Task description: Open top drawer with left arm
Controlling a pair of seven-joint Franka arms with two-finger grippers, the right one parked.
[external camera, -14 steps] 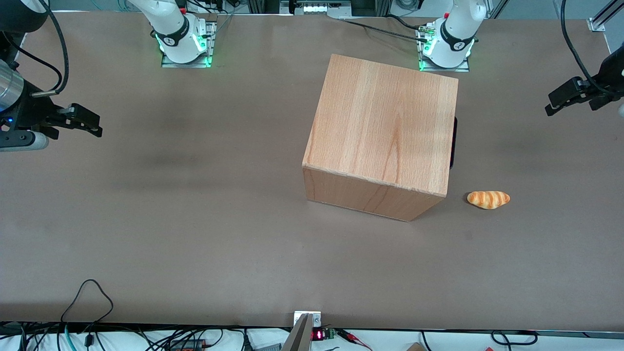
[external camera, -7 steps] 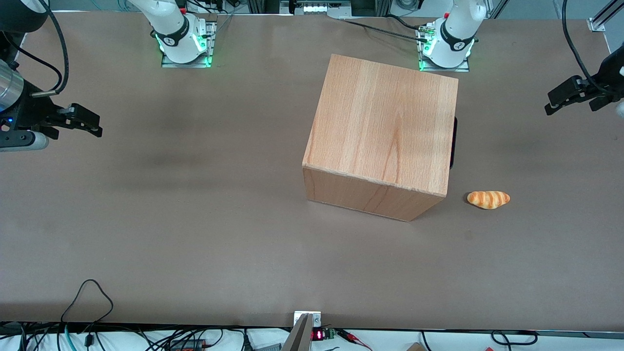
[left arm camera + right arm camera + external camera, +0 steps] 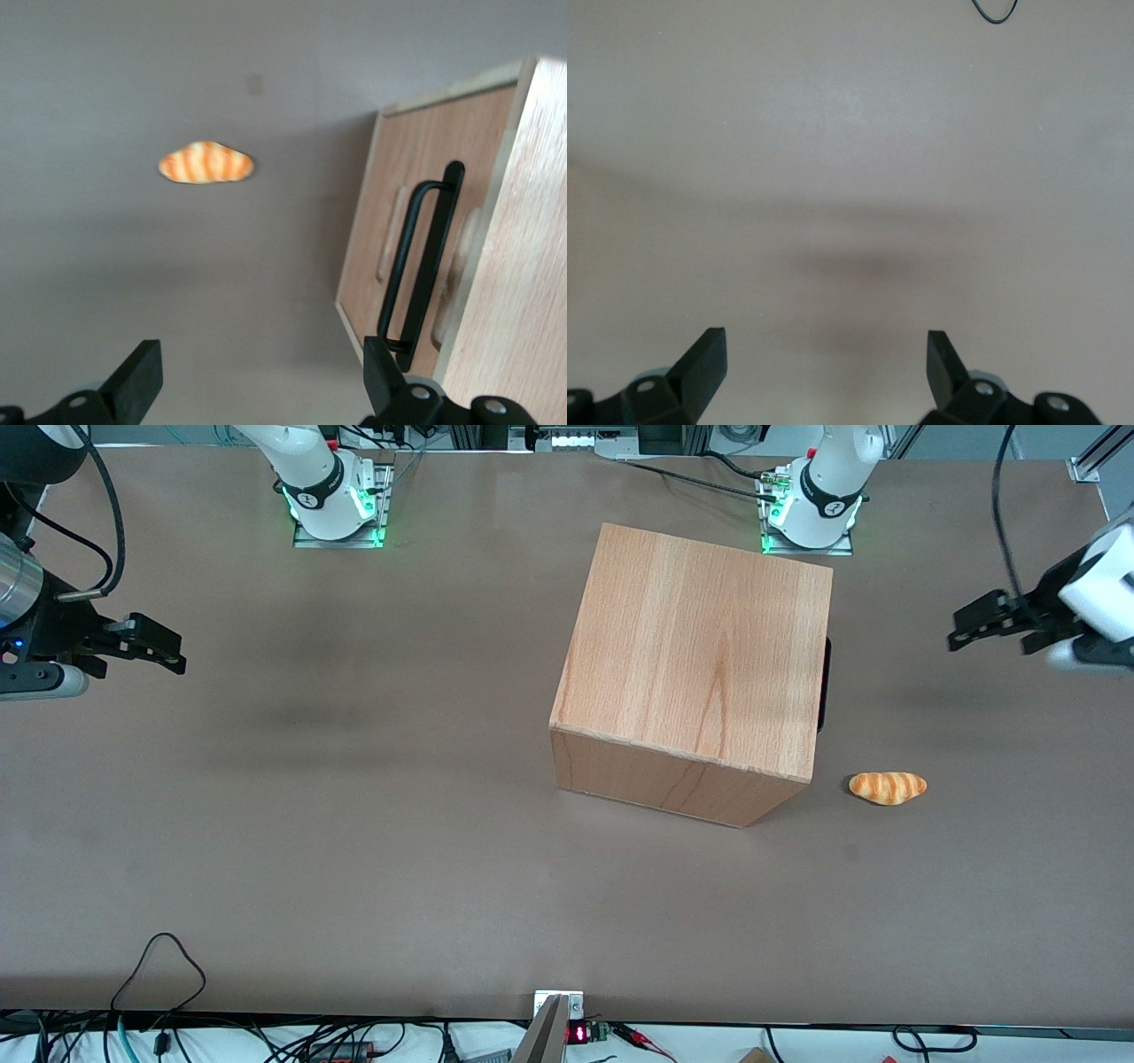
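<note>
The left arm's claw (image 3: 961, 627) hangs with its fingers (image 3: 137, 379) spread wide above bare tabletop (image 3: 354, 850) at the working arm's end, well apart from the cabinet (image 3: 700, 655). The top drawer (image 3: 416, 257) sits shut and flush in the cabinet face that looks toward the working arm's end, its black handle (image 3: 423, 257) standing proud of the panel. A croissant (image 3: 888, 787) lies near the cabinet's front corner, nearer the front camera than the claw, with open tabletop between handle and claw.
</note>
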